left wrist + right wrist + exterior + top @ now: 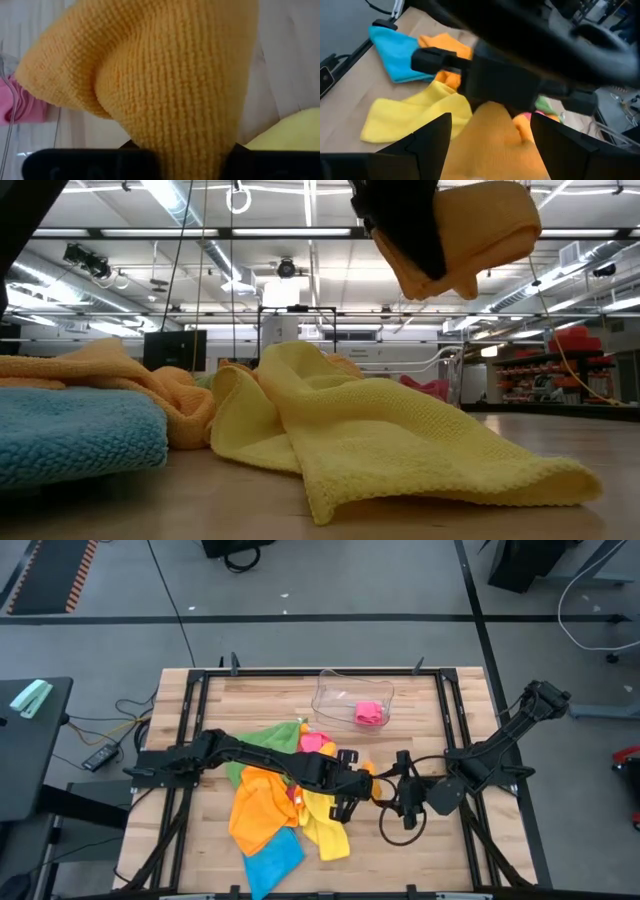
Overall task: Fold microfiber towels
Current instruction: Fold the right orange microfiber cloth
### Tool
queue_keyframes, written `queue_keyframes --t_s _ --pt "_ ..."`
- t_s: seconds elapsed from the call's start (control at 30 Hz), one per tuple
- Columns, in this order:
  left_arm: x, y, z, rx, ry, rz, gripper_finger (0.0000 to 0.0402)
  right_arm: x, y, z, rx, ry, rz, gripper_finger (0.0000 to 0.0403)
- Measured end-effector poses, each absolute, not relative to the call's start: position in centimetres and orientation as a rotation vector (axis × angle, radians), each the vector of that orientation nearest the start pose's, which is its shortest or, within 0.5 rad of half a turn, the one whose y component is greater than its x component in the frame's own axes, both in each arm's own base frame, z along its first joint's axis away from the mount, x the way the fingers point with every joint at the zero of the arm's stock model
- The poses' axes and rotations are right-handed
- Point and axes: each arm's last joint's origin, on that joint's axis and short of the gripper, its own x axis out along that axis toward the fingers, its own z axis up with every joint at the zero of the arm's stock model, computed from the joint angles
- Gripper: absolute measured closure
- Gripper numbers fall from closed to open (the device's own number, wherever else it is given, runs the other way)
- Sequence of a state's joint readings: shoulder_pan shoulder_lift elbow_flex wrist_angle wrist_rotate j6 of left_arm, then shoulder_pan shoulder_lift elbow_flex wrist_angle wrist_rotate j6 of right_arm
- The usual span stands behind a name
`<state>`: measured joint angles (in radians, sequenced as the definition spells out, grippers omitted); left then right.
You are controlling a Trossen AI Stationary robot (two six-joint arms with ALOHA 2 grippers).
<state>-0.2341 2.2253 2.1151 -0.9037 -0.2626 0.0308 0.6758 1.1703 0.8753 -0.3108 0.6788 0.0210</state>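
Orange towel point(470, 235) hangs bunched from left tool point(362, 783), knit ribbed.

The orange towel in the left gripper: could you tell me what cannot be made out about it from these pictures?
- High view: the orange towel is almost hidden by the left gripper.
- Low view: its top is cut off by the picture edge.
- Left wrist view: it runs out of the picture at top and bottom.
- Right wrist view: the open right gripper flanks it, whether touching is unclear.

free: table point(460, 840) right front | blocked: towel heap point(270, 800), clear tray point(345, 690)
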Motion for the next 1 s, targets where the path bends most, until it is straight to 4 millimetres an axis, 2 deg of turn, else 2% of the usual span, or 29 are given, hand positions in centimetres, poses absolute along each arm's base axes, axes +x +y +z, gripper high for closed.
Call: queue_keyframes --t_s 0.23,0.5,0.6,0.73,1.0 --pt "47.3 -10.8 26.7 0.262 0.934 0.012 0.0346 21.0 13.8 26.6 -0.359 0.488 -0.009 0.0123" --pt "47.0 -12.3 27.2 0.302 0.897 -0.008 0.0349 20.7 13.5 25.5 -0.403 0.522 -0.036 0.0123" --pt "46.8 -12.3 27.6 0.305 0.891 -0.004 0.0344 20.7 13.5 25.4 -0.394 0.525 -0.044 0.0128" --pt "46.8 -12.2 27.7 0.305 0.891 -0.002 0.0344 20.6 13.5 25.3 -0.387 0.535 -0.039 0.0160" --pt "46.8 -12.2 27.7 0.305 0.891 -0.002 0.0341 20.6 13.4 25.4 -0.386 0.552 -0.036 0.0273"
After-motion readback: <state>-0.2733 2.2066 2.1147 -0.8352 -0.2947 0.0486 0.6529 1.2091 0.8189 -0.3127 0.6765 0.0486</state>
